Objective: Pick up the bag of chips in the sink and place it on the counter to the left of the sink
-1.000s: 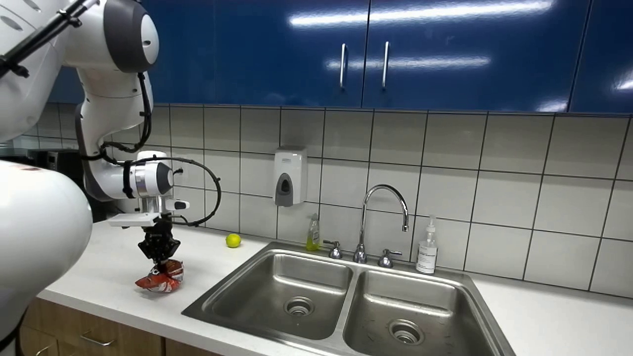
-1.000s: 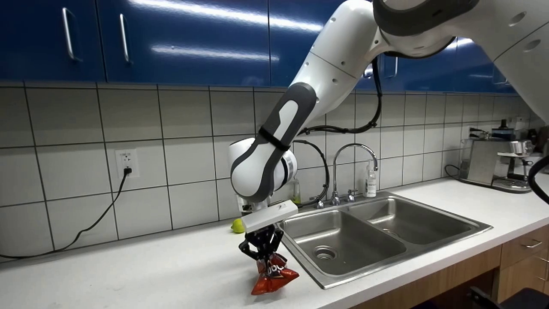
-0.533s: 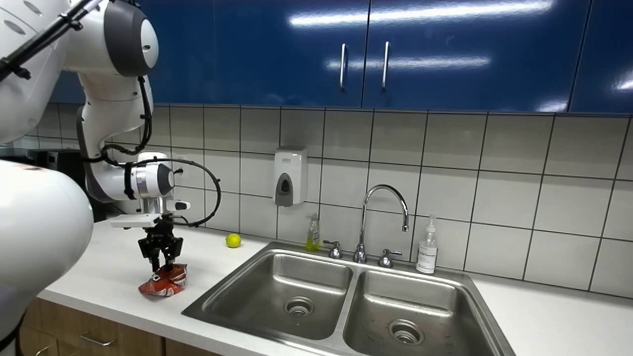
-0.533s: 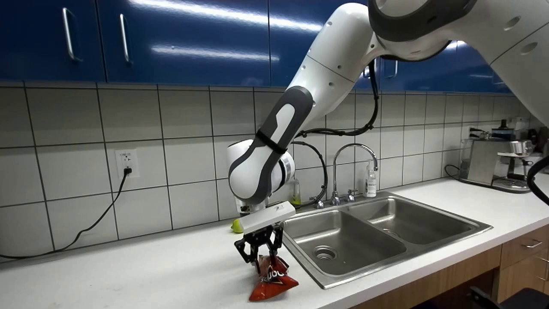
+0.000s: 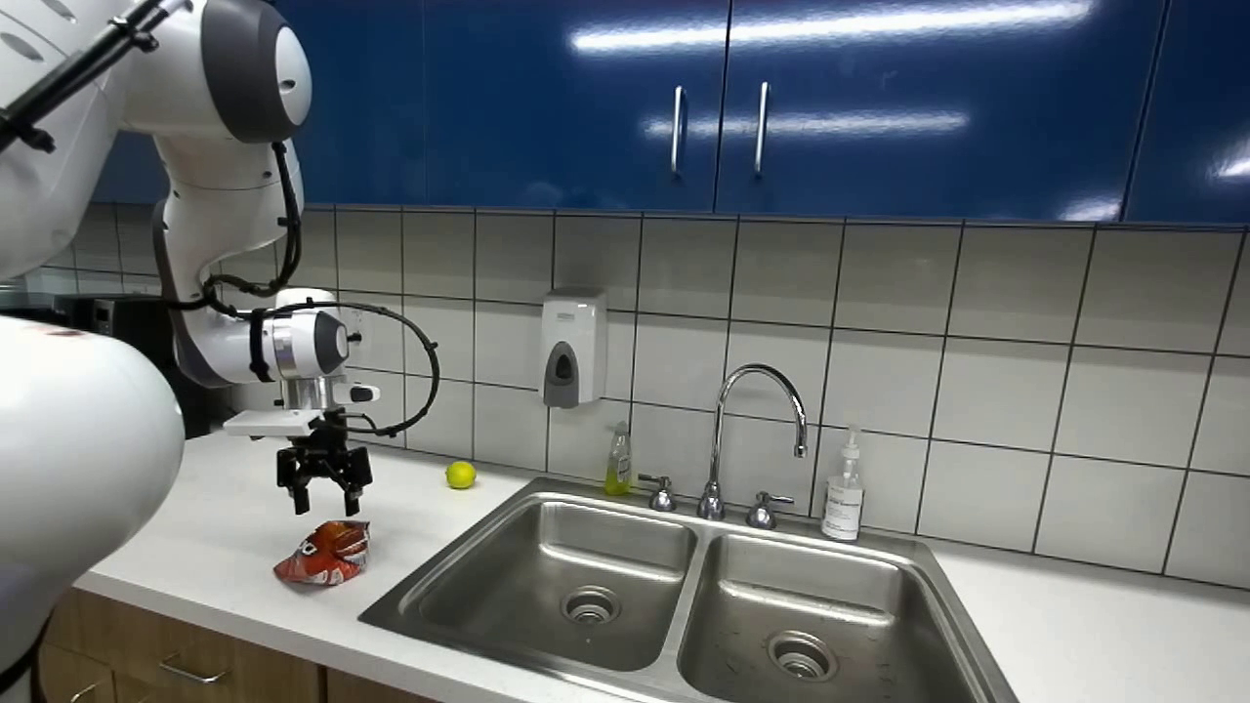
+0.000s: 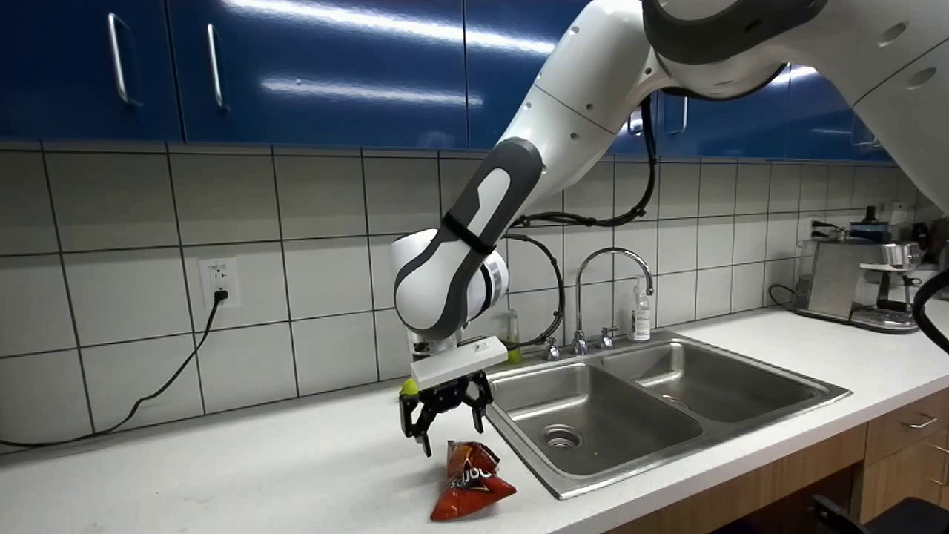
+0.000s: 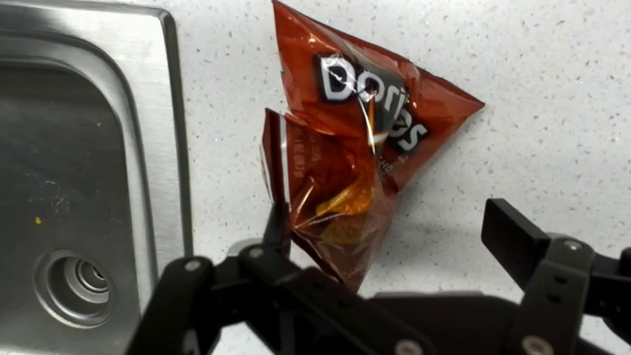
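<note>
Blue cabinets (image 5: pixel 566 107) up top, white counter (image 5: pixel 215 508) below, and there's the red Doritos bag (image 7: pixel 345 128), lying on that counter right beside the steel sink (image 5: pixel 687 600)! Above hangs the gripper (image 5: pixel 326 508), its black fingers (image 7: pixel 512 241) spread wide apart and clear of the bag in both exterior views.

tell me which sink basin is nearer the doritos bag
The left basin in both exterior views: it lies between the Doritos bag and the right basin, which sits across the metal divider.

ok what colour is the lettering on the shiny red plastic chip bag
White lettering edged in black, clearest in the wrist view.
</note>
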`<state>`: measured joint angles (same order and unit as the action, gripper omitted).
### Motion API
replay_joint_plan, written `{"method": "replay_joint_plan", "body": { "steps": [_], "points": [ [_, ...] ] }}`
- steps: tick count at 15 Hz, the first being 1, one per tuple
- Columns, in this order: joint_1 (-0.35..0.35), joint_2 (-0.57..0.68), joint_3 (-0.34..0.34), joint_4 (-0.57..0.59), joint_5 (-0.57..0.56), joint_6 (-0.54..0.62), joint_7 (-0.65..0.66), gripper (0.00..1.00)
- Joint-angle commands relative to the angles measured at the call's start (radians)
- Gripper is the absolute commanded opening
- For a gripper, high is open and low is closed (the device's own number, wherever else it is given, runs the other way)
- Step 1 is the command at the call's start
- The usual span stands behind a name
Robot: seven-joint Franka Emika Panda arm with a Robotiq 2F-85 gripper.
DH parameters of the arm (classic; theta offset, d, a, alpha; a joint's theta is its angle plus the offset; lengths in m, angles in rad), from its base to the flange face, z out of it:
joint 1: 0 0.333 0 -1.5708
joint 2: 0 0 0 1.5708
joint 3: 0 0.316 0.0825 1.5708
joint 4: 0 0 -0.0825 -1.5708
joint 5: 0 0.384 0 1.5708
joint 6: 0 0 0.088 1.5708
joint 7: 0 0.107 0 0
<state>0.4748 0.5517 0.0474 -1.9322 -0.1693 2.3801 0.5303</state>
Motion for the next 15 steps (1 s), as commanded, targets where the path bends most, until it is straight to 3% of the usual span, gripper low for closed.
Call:
{"method": "replay_joint_plan", "body": {
  "steps": [1,7,15],
  "points": [
    [-0.018,-0.072,0.009,-0.031,0.007,-0.030,0.005,1.00],
    [-0.065,-0.149,0.013,-0.078,0.026,-0.043,-0.014,1.00],
    [-0.182,-0.246,0.003,-0.190,0.048,-0.043,-0.071,1.00]
  ]
}}
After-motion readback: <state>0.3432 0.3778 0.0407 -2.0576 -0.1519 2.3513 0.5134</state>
